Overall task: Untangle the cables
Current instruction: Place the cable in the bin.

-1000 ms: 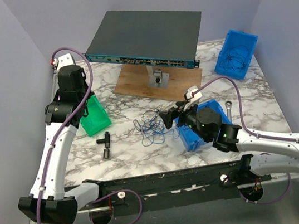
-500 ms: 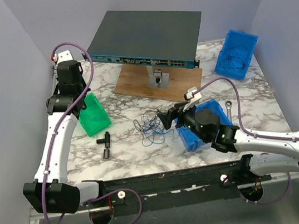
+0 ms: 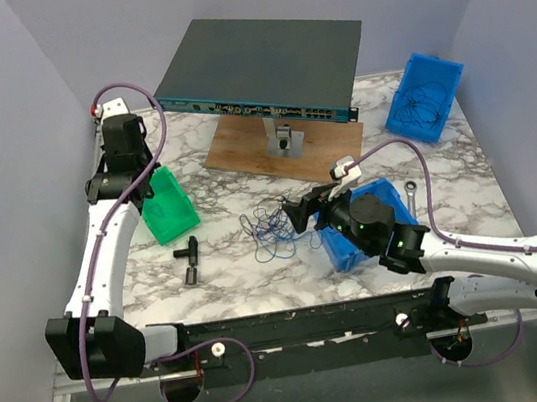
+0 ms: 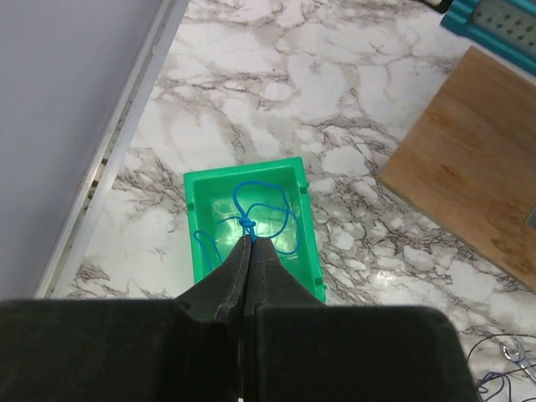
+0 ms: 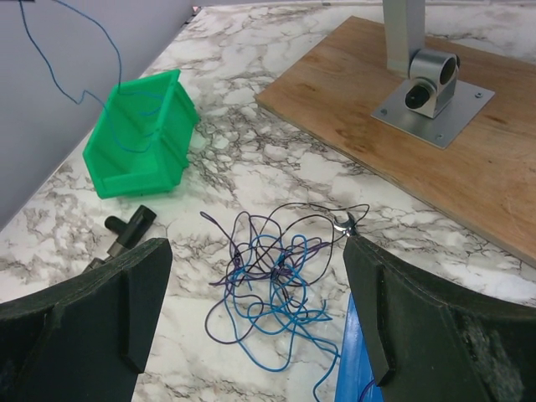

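Observation:
The cables (image 5: pixel 280 272) lie as a loose tangle of thin blue, purple and black wires on the marble table (image 3: pixel 249 270), also seen from above as the cables (image 3: pixel 271 229). My right gripper (image 5: pixel 254 244) hovers over the tangle, open, a finger on each side and nothing held. My left gripper (image 4: pixel 248 241) is shut on one thin blue cable (image 4: pixel 245 223) that hangs in loops into the green bin (image 4: pixel 243 167). That blue cable (image 5: pixel 117 50) rises out of the green bin (image 5: pixel 138 167) in the right wrist view. The left gripper (image 3: pixel 139 180) is above the green bin (image 3: pixel 175 215).
A network switch (image 3: pixel 263 60) rests on a metal stand (image 5: pixel 419 75) on a wooden board (image 3: pixel 241 149). A blue bin (image 3: pixel 425 97) holding wires sits at back right. Another blue bin (image 3: pixel 389 193) lies under my right arm, beside a wrench (image 3: pixel 413 184). A black T-shaped part (image 3: pixel 189 256) lies left of the tangle.
My left arm has moved down and a little sideways, lowering the blue cable over the green bin. The right gripper has barely moved.

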Robot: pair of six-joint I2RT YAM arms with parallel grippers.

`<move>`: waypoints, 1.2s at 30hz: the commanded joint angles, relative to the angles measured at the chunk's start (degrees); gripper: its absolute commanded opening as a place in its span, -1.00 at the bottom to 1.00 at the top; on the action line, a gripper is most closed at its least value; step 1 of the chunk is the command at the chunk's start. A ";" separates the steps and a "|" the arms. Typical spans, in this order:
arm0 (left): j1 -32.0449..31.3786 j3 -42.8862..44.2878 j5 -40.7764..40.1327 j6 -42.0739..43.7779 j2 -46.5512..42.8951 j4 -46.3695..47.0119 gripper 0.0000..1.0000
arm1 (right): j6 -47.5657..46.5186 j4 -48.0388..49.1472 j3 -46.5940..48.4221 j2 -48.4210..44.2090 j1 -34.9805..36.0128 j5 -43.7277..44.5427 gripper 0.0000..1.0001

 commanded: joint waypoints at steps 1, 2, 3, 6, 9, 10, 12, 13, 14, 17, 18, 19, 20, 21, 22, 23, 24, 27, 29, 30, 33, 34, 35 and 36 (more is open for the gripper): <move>0.37 -4.43 0.33 -2.44 1.59 2.71 -1.00 | 1.83 0.27 -0.38 -1.02 0.08 -0.31 0.84; 0.42 -5.34 0.24 -2.84 1.93 2.95 -1.00 | 2.05 0.16 -0.37 -1.06 0.05 -0.39 0.84; 0.49 -6.22 0.19 -3.22 2.39 3.17 -1.00 | 2.24 0.00 -0.33 -1.11 0.08 -0.42 0.84; 0.68 -9.96 1.55 -4.41 3.92 4.99 -1.00 | 2.37 -0.25 -0.44 -1.26 0.14 -0.01 0.84; 0.99 -11.14 3.80 -4.80 7.91 5.47 -1.00 | 2.39 -0.52 -0.37 -1.40 0.09 0.28 0.84; 1.25 -9.98 4.38 -5.01 10.53 3.94 -1.00 | 2.26 -0.49 -0.31 -1.34 0.06 -0.26 0.84; 2.34 -6.12 6.68 -5.17 16.59 0.12 -1.00 | 2.19 -0.29 -0.29 -0.92 0.06 -0.83 0.84; 2.89 -4.02 8.35 -5.28 18.68 -1.40 -1.00 | 2.19 -0.43 -0.11 -0.70 0.04 -0.73 0.84; 3.60 -3.39 9.77 -5.45 20.27 -1.64 -1.00 | 2.21 -0.67 0.06 -0.43 0.06 -0.56 0.84; 5.17 -5.44 14.66 -6.27 19.53 1.70 -1.00 | 2.33 -1.97 0.43 0.36 0.10 0.93 0.84; 5.87 -6.66 15.83 -6.42 18.61 2.93 -1.00 | 2.34 -2.66 0.81 0.99 0.04 1.09 0.84; 6.83 -7.36 16.60 -6.51 17.52 3.97 -1.00 | 2.58 -4.01 1.36 1.87 0.04 0.97 0.84; 6.99 -7.81 17.17 -6.52 16.63 4.47 -1.00 | 3.22 -6.30 2.34 3.02 0.06 0.80 0.84; 6.99 -7.95 17.28 -6.52 15.70 4.78 -1.00 | 3.90 -8.07 3.03 4.15 0.04 0.53 0.84; 7.01 -8.05 17.64 -6.64 15.25 5.07 -1.00 | 4.67 -9.77 3.69 5.15 0.10 0.18 0.84; 7.00 -7.97 18.12 -6.84 14.92 5.33 -1.00 | 5.17 -10.98 4.10 6.18 0.12 0.04 0.84; 7.08 -7.61 18.66 -7.10 15.04 5.38 -1.00 | 5.62 -12.20 4.34 6.88 0.07 -0.03 0.84; 7.05 -7.24 23.26 -7.71 16.14 6.79 -1.00 | 6.24 -13.95 4.63 7.75 0.08 -0.40 0.84; 7.08 -7.79 26.15 -8.70 16.29 8.95 -1.00 | 6.47 -14.21 4.53 7.41 0.10 -0.78 0.84; 7.06 -8.02 26.63 -9.32 16.05 9.80 -1.00 | 6.49 -14.28 4.37 7.13 0.04 -0.88 0.84; 7.42 -8.50 26.06 -11.04 14.85 10.95 -1.00 | 6.48 -14.67 4.29 6.45 0.05 -0.66 0.85; 7.74 -8.51 26.18 -11.57 14.32 11.09 -1.00 | 6.57 -14.80 4.19 6.16 0.08 -0.58 0.84; 8.08 -8.63 26.80 -12.22 14.03 11.52 -1.00 | 6.61 -14.76 4.02 5.91 0.08 -0.58 0.84; 8.35 -8.94 27.64 -12.76 13.38 12.26 -1.00 | 6.67 -14.81 3.80 5.64 0.11 -0.55 0.85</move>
